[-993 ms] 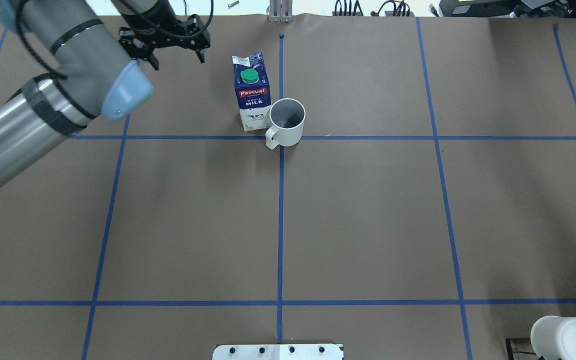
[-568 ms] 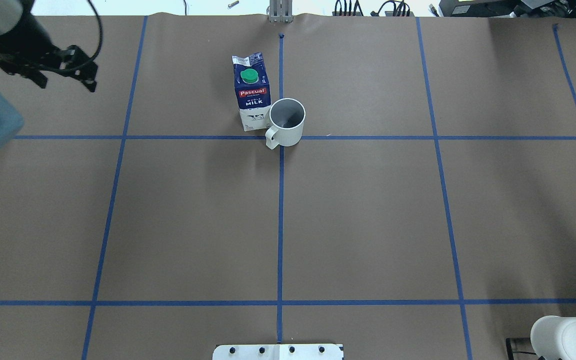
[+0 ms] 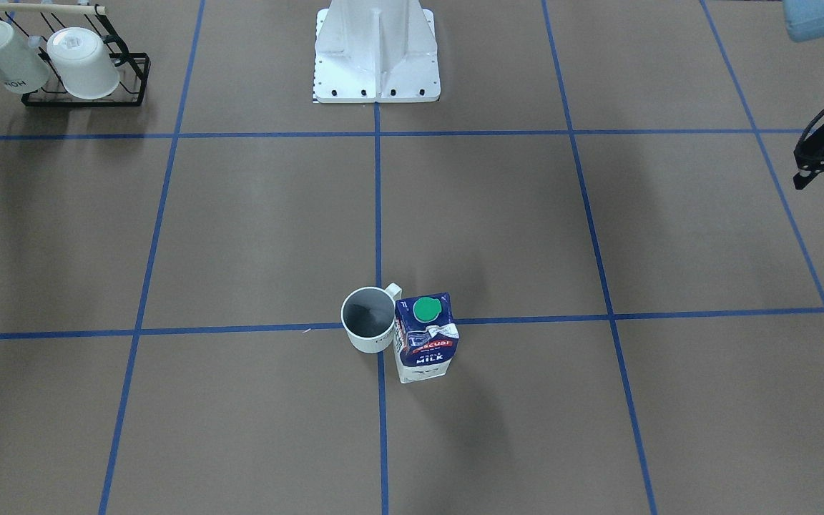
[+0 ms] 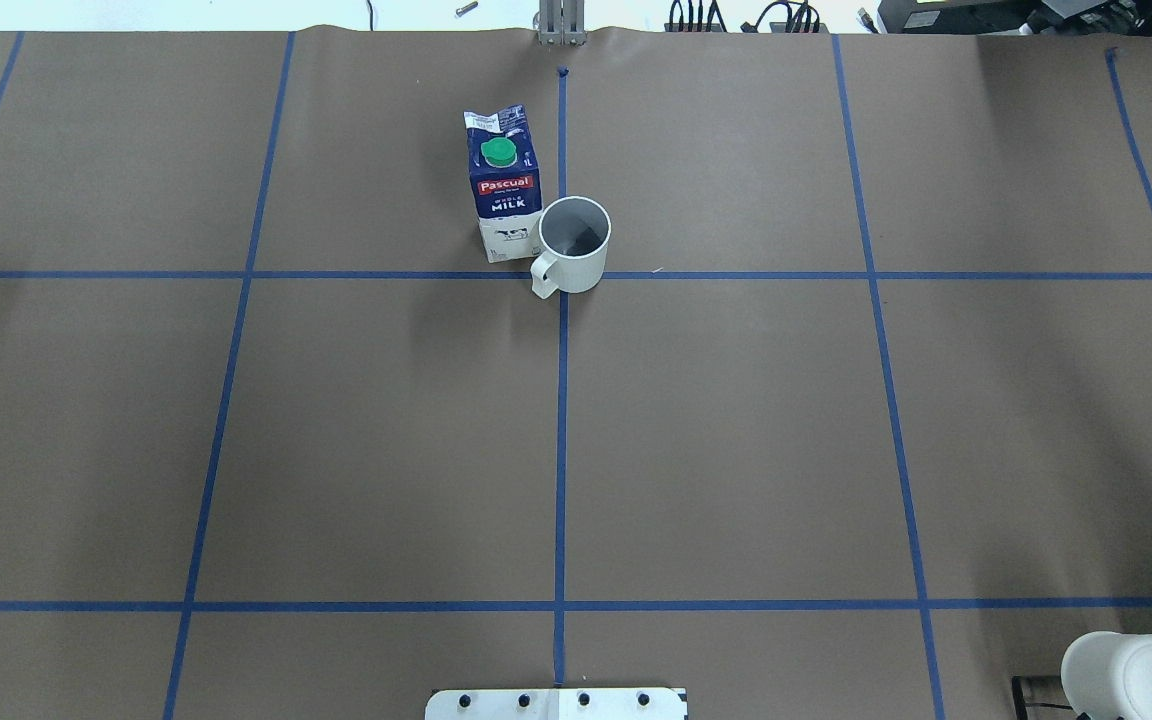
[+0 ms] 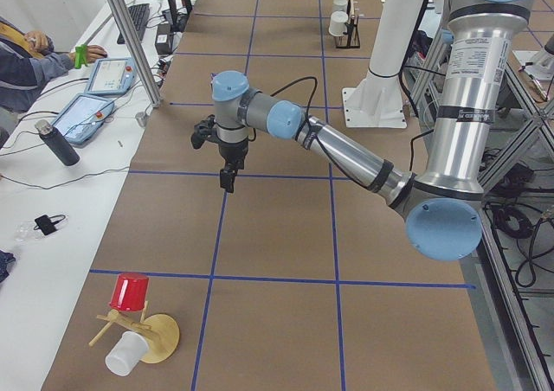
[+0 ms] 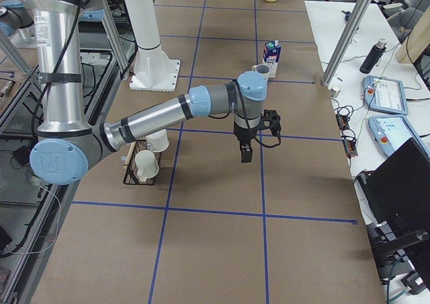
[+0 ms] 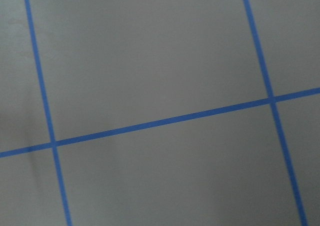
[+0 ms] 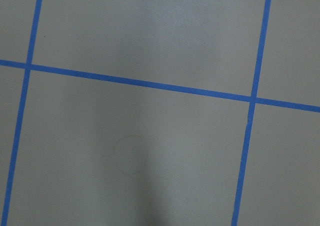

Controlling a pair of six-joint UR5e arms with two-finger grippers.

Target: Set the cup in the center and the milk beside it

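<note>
The cup (image 4: pixel 574 245) stands upright on the brown paper-covered table (image 4: pixel 736 440), its base over the center (image 4: pixel 563 297) where two blue tape lines (image 4: pixel 736 275) cross; its dark inside faces up and its small loop handle points toward the robot's side and a little to the robot's left; the milk carton (image 4: pixel 503 190) stands upright just beside it on the robot's left, slightly farther from the robot, green cap on top; the two overlap in both the overhead and front-facing views, so whether they touch cannot be told. The left gripper (image 3: pixel 823 154) shows at the edge of the front-facing view, well apart from cup and carton and cut off by the frame, so whether its fingers are spread or pressed together cannot be told; in the exterior left view it hangs pointing down above a tape line. The right gripper (image 6: pixel 245 153) appears only in the exterior right view, pointing down over the table with cup and carton well beyond it, and its state cannot be told either. Both wrist cameras show only brown paper and blue tape. A black mug rack (image 3: pixel 133 79) holding two white mugs (image 3: pixel 86 64) stands near the white robot base (image 3: pixel 376 57), on the robot's right.
</note>
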